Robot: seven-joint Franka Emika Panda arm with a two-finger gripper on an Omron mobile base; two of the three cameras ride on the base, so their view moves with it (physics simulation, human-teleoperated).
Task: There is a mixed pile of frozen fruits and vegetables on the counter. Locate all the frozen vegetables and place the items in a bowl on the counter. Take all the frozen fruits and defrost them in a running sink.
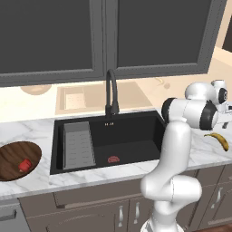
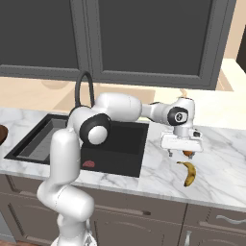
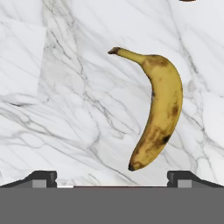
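A curved yellow banana (image 3: 159, 109) with dark tips lies on the white marble counter (image 2: 158, 168) right of the sink (image 1: 136, 131). My gripper (image 2: 181, 153) hangs just above the banana (image 2: 189, 173), a little behind it, pointing down. It is open, and its fingertips (image 3: 43, 178) stand wide apart with nothing between them. A small orange-red fruit (image 2: 188, 153) peeks out on the counter right behind the gripper. The wooden bowl (image 1: 9, 154) sits left of the sink with a bright red chunk (image 1: 25, 165) inside.
The black gooseneck faucet (image 1: 111, 93) stands behind the basin. A grey ribbed tray (image 1: 78, 145) lies in the sink's left part, and a red-ringed drain (image 1: 113, 159) in its floor. Dark wall cabinets (image 1: 104, 36) hang overhead. The counter's front edge runs close to the banana (image 1: 218, 139).
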